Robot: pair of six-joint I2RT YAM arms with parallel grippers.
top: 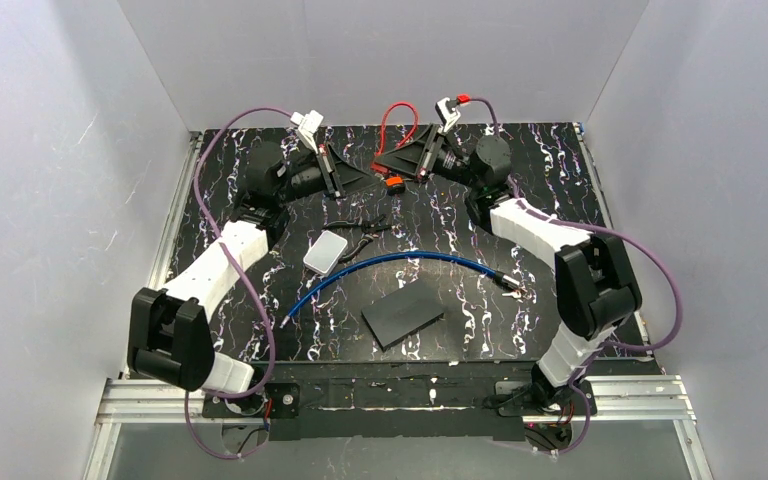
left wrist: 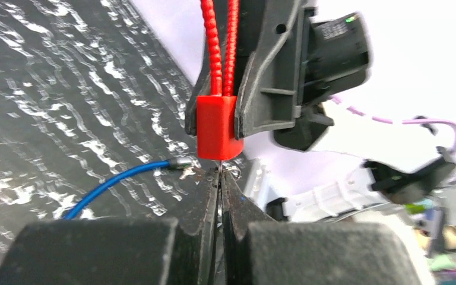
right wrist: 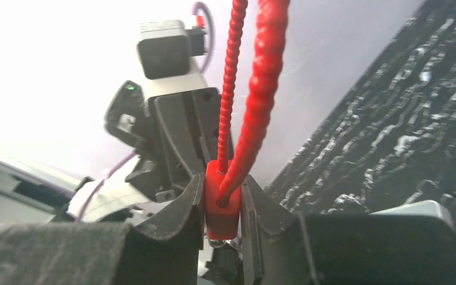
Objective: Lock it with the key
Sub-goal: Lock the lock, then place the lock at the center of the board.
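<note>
While the left gripper (left wrist: 219, 178) is clenched shut, with a small metal piece (left wrist: 230, 170) at its tips touching the underside of the red cable padlock (left wrist: 215, 127), the right gripper (right wrist: 222, 205) grasps that padlock's body, near the table's (top: 550, 190) far edge. The blue lock cable (top: 410, 258) lies loose mid-table, nearer the arms.
</note>
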